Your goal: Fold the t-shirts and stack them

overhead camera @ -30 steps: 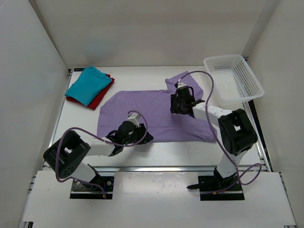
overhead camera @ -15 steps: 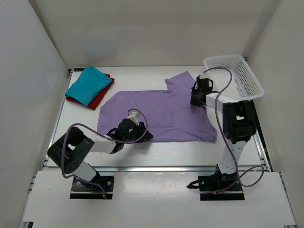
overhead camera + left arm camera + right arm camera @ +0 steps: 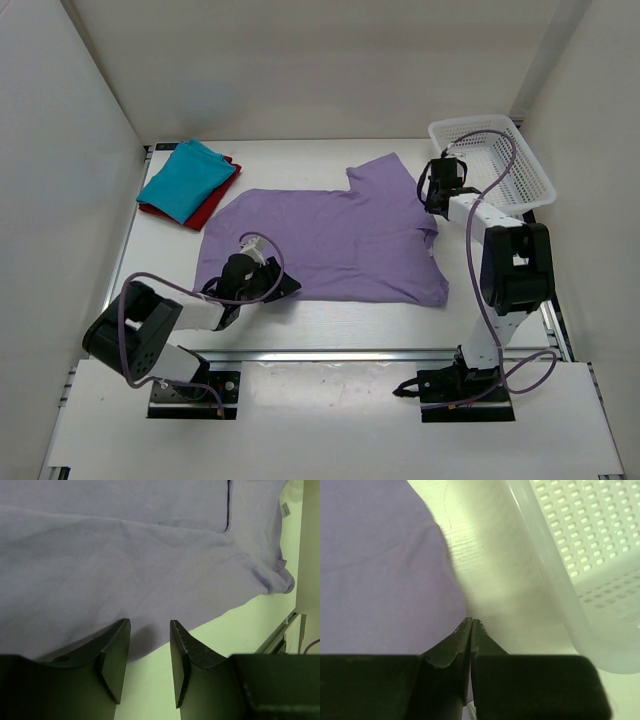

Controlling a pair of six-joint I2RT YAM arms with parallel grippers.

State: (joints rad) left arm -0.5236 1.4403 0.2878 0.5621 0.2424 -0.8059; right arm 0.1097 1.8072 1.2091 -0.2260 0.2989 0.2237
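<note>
Robot lab cell: plain white walls (image 3: 330, 60) around a white table (image 3: 300, 165).

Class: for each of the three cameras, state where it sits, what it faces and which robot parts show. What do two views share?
Top external: above, behind the bases, looking down on the table; both arms show.
Left wrist: on left arm, facing the lavender t-shirt; left tool open.
Right wrist: on right arm, facing shirt edge and basket; right tool shut.
Wrist views share the lavender t-shirt.
</note>
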